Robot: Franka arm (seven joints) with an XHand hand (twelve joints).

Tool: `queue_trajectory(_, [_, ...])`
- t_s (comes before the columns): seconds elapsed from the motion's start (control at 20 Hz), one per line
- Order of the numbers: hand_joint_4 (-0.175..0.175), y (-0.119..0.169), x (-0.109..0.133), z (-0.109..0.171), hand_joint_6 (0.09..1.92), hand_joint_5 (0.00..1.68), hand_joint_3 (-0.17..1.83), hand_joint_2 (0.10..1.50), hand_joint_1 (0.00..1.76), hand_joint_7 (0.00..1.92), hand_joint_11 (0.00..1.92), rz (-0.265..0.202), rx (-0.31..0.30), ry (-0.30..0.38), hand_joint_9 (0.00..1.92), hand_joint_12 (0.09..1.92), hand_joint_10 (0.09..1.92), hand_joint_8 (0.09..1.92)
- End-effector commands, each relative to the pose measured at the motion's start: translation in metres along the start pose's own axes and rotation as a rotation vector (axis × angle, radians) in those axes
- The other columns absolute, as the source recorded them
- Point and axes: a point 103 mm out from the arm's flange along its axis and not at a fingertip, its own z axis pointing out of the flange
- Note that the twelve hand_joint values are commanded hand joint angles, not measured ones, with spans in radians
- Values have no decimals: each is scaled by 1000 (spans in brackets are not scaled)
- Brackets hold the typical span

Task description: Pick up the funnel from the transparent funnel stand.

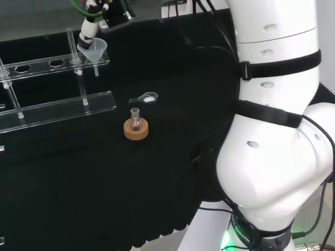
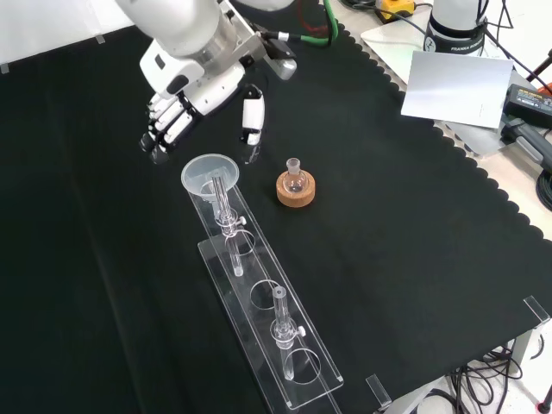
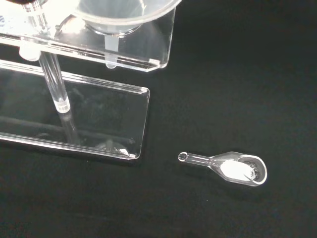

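The funnel (image 2: 210, 175) sits in the end hole of the clear stand (image 2: 285, 366), its stem hanging down through the top shelf, so it can only come out by going straight up. In the front view the hand (image 2: 177, 108) hovers just above and behind the funnel's rim, apparently without touching it. Its fingers (image 2: 162, 131) hang fairly straight and close together on one side, and the thumb (image 2: 252, 116) stands apart on the other. That leaves a gap that seems meant to drop around the bowl. Nothing is held yet, so I judge this as the approach before the grasp.

In the head view the hand reaches the funnel (image 1: 93, 52) at the stand's right end. From that angle a fingertip looks close to the rim, and I cannot tell whether there is contact.

Near the stand's end a small glass scoop (image 3: 232, 167) holding a little white powder lies on the table (image 2: 414, 224). A small flask (image 2: 295, 181) on a cork ring (image 2: 296, 191) stands beside it, clear of the hand's path.

The stand's clear shelves and posts are hard to trace against the cloth. In the wrist view the funnel's bowl (image 3: 119, 15) is cut off at the edge.
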Motion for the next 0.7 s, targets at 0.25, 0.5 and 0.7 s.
queue_trajectory(0.25, [26,14,10,14,87,31,146,759,626,0,180,-8,10,-21,3,1560,929,209])
queue_trajectory(0.5, [23,19,10,16,87,38,147,758,635,0,201,-11,12,-10,21,1549,942,263])
queue_trajectory(0.7, [21,25,12,20,87,45,148,757,639,0,210,-14,32,-12,44,1545,944,302])
